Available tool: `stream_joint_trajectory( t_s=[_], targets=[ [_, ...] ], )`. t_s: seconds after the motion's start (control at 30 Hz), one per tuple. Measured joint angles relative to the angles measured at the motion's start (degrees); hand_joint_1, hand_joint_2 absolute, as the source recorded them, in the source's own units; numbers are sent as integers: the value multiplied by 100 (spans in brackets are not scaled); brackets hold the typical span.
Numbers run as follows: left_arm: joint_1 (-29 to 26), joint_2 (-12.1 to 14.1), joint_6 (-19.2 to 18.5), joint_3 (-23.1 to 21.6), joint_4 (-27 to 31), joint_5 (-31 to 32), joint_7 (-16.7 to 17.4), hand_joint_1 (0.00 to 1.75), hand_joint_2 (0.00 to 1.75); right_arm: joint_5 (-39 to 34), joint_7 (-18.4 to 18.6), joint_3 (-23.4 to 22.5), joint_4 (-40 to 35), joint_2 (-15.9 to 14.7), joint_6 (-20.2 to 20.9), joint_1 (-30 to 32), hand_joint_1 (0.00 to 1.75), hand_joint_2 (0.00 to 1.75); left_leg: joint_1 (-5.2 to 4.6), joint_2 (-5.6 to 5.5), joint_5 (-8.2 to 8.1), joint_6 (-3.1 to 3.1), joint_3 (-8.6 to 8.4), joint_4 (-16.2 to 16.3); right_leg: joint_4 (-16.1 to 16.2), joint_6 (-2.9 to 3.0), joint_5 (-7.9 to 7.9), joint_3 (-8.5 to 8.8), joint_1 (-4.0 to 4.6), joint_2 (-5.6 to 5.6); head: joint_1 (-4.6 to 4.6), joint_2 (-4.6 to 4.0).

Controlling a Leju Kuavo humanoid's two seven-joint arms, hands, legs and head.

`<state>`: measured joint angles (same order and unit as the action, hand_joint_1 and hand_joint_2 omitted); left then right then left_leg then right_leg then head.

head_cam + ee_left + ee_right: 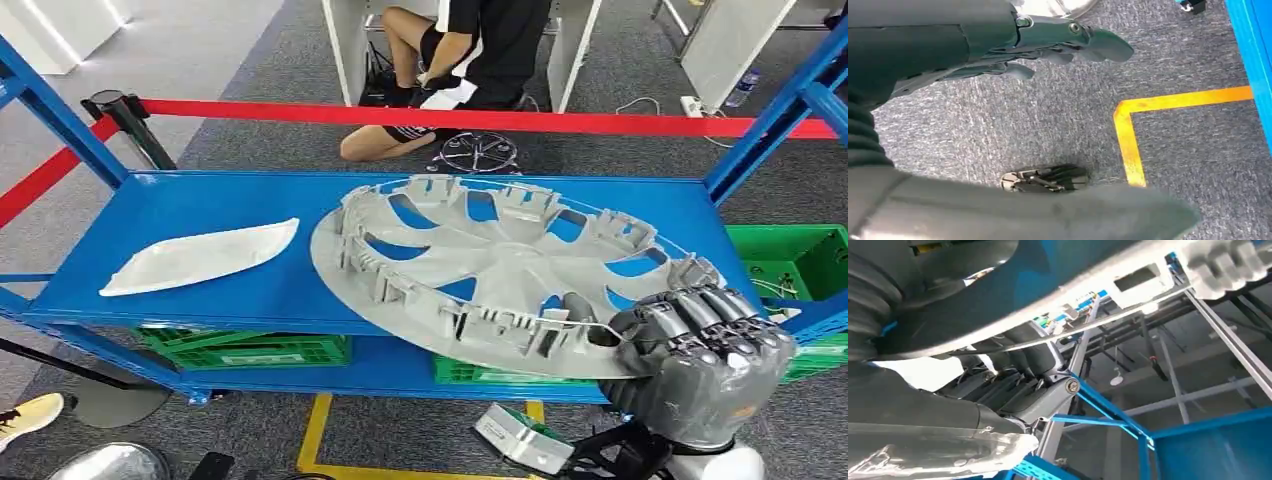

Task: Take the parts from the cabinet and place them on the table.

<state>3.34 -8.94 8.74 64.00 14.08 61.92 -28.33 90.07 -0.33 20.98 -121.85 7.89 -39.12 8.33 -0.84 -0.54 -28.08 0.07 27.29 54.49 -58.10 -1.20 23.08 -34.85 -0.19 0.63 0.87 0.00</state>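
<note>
Head view: the right hand (700, 350) grips the hubcap (500, 270) at the shelf's (250, 290) front right edge; a white part (200, 257) lies front left. Left wrist view: the left hand (998, 55) hangs over carpet (1048, 125), fingers apart. Right wrist view: fingers (1018, 385) clamp the hubcap's rim.

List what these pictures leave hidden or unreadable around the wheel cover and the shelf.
- Wheel cover near rim, head view: hidden under the right hand.
- Right hand's underside fingers: hidden by the cover; grip depth unclear.
- Green crates under the blue shelf: contents hidden by the shelf.
- Person behind the red barrier: cut off by the top edge.
- Left hand, left wrist view: holds nothing, above carpet.
</note>
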Motion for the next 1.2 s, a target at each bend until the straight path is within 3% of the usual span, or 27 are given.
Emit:
stream_joint_trajectory(
  t_s=[0.13, 0.23, 0.27, 0.33, 0.37, 0.4, 0.43, 0.47, 0.5, 0.53, 0.6, 0.63, 0.67, 0.7, 0.77, 0.8, 0.83, 0.87, 0.9, 0.97, 1.0, 1.03, 1.1, 1.13, 1.17, 1.2],
  targets=[
    [37, -7, 11, 0, 0, 50, -44, 0, 175, -120, -86, 90, -107, -52, -28, 3, 175, 175, 0, 0, 0, 0, -1, 0, 0, 0, 0, 1, 0, -1, 0, -2],
    [49, -18, 33, 0, 0, 81, -98, 0, 175, -446, -558, 57, -148, -52, -35, 80, 175, 175, 0, 0, 0, 0, -3, 0, 0, 0, 0, 1, 0, 2, 0, 0],
    [50, -22, 24, 0, -2, 85, -127, 0, 175, -683, -937, 22, -148, -35, -35, 151, 175, 175, 0, 0, 0, 0, -2, 0, 0, 0, 0, -1, 0, 1, 0, -2],
    [44, -35, 61, 0, -2, 109, -136, 0, 175, -1686, -2371, -255, -122, 257, -37, 360, 175, 175, 1, -1, -1, 1, -1, 0, 0, 0, 2, 0, 1, -4, 0, -2],
    [35, -31, 114, 0, -2, 138, -136, 0, 175, -2212, -3148, -550, -52, 486, -37, 438, 175, 175, -20, -5, -10, 55, 4, 46, 35, -54, -38, 10, -32, -6, -4, -2],
    [27, -31, 149, 0, -2, 162, -136, 0, 175, -2548, -3624, -819, -20, 634, -39, 488, 175, 175, -23, -10, 22, 88, 9, 41, 54, -88, -63, 11, -41, -4, -9, -2],
    [26, -33, 166, 0, -4, 164, -136, 0, 175, -2643, -3828, -958, -4, 695, -39, 540, 175, 175, -31, -9, 74, 126, 12, -4, 93, -117, -100, 20, -38, 1, -11, -2],
    [27, -61, 192, -2, -7, 168, -136, 0, 175, -2714, -3899, -1038, 2, 780, -66, 596, 175, 175, 46, 10, 172, 146, -53, -171, 85, -129, -56, -15, -14, -4, -5, -2],
    [29, -66, 212, -4, -9, 173, -136, 0, 175, -2736, -3906, -1090, 17, 835, -66, 650, 175, 175, 49, 25, 201, 145, -59, -204, -16, -152, 56, -72, -6, -10, 9, -2],
    [31, -70, 225, -7, -9, 179, -135, 0, 175, -2749, -3908, -1145, 24, 881, -66, 670, 175, 175, 66, 30, 205, 150, -44, -202, -341, -169, 267, -203, -11, -9, 20, -2],
    [18, -70, 232, -7, -11, 188, -131, 0, 175, -2752, -3912, -1270, 48, 933, -66, 709, 175, 175, 67, 57, 210, 145, -37, -193, -1316, -222, 685, -591, -52, -17, 13, -2],
    [16, -70, 232, -7, -17, 188, -127, 0, 175, -2754, -3912, -1311, 63, 955, -66, 738, 175, 175, 74, 61, 219, 132, -27, -180, -1663, -250, 778, -730, -68, -19, 13, -2],
    [16, -72, 232, -7, -20, 190, -125, 0, 175, -2754, -3912, -1342, 79, 975, -66, 767, 175, 175, 87, 61, 218, 125, -20, -164, -1683, -274, 719, -722, -82, -22, 13, -2],
    [17, -77, 232, -7, -22, 190, -125, 0, 175, -2754, -3912, -1360, 88, 990, -66, 780, 175, 175, 108, 59, 212, 110, -15, -140, -1446, -296, 554, -568, -100, -24, 13, -2],
    [17, -92, 232, -7, -26, 214, -120, 0, 175, -2774, -3912, -1395, 94, 1019, -68, 779, 175, 175, 183, 37, 154, 8, 20, -13, -391, -374, 84, 27, -158, -36, 15, -2],
    [20, -73, 234, -9, -26, 223, -120, 0, 175, -2782, -3912, -1410, 105, 1030, -66, 774, 175, 175, 187, 32, 118, -58, 60, 60, -171, -437, 276, 153, -137, -2, 18, -2],
    [30, -57, 238, -9, -28, 223, -120, 0, 175, -2791, -3915, -1419, 112, 1047, -68, 775, 175, 175, 160, 22, 83, -117, 145, 182, -127, -326, 250, 178, -133, 30, 70, -2],
    [30, -59, 238, -9, -31, 229, -120, 0, 175, -2802, -3915, -1438, 118, 1062, -68, 787, 175, 175, 152, 20, 108, -124, 201, 185, -185, -211, 247, 113, -130, 35, 37, -2],
    [28, -59, 238, -11, -31, 232, -118, 0, 175, -2802, -3915, -1456, 125, 1084, -68, 793, 175, 175, 152, 18, 134, -141, 215, 185, -220, -172, 229, 66, -120, 37, -13, 0],
    [27, -57, 238, -11, -31, 238, -116, 0, 175, -2798, -3915, -1467, 125, 1097, -68, 787, 175, 175, 176, 19, 136, -191, 278, 200, -238, -73, 188, -22, -125, 24, -9, -2],
    [30, -59, 238, -11, -31, 238, -116, 0, 175, -2795, -3917, -1480, 125, 1113, -68, 788, 175, 175, 177, 26, -8, -213, 339, 306, -234, -13, 158, -58, -125, 15, -9, -2],
    [32, -68, 238, -13, -35, 240, -116, 0, 175, -2796, -3917, -1491, 125, 1132, -68, 784, 175, 175, 174, 26, -268, -225, 483, 610, -234, 28, 127, -107, -124, 4, -13, -2],
    [36, -70, 240, -15, -35, 256, -116, 0, 175, -2776, -3917, -1502, 125, 1152, -68, 785, 175, 175, 175, 27, -777, -232, 863, 1531, -234, 62, 55, -218, -107, -17, -22, -2],
    [35, -70, 245, -15, -37, 278, -109, 0, 175, -2769, -3917, -1510, 125, 1152, -68, 785, 175, 175, 173, 26, -930, -223, 1004, 1912, -235, 66, 9, -276, -96, -24, -22, -2],
    [34, -70, 258, -18, -37, 293, -103, 0, 175, -2769, -3917, -1519, 125, 1154, -68, 784, 175, 175, 172, 26, -928, -204, 1013, 2006, -235, 74, -36, -328, -85, -25, -22, -2],
    [34, -70, 264, -20, -37, 308, -101, 0, 175, -2771, -3917, -1528, 125, 1159, -68, 784, 175, 175, 164, 26, -804, -173, 881, 1844, -235, 77, -88, -387, -73, -24, -20, 0]
  ],
)
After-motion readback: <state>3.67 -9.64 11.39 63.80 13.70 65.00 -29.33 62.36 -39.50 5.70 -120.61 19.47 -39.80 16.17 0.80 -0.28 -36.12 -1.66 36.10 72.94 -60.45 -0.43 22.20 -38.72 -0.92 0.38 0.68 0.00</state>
